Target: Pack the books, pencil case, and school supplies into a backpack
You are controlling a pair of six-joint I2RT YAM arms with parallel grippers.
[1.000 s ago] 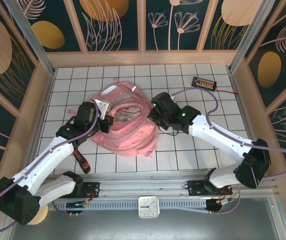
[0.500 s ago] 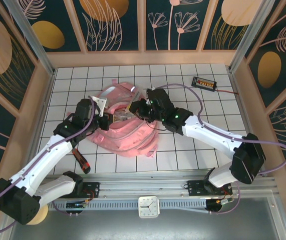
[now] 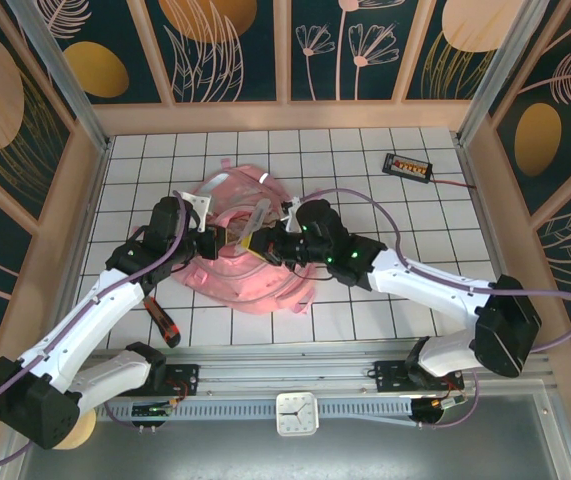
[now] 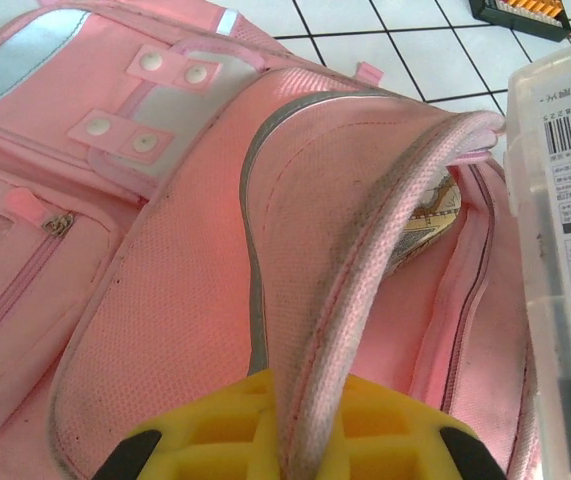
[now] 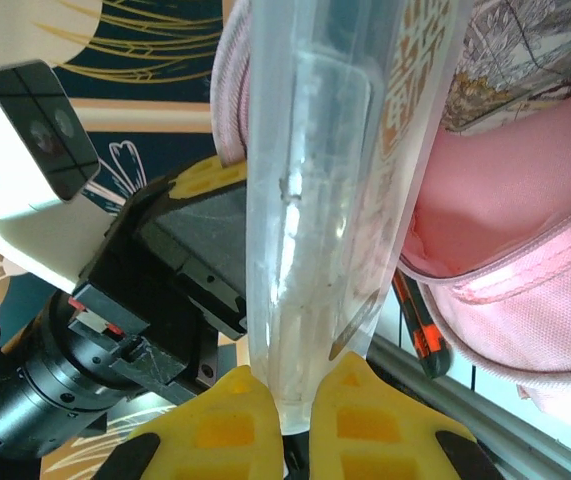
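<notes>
Right gripper pinches the pencil case pointing up-frame, backpack mouth just right; left gripper clamps the flap.

The backpack is matt woven cloth, the case glossy plastic.

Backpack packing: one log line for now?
left claw: shut on flap of light-pink fabric backpack | right claw: shut on long translucent pencil case, at backpack mouth
</notes>
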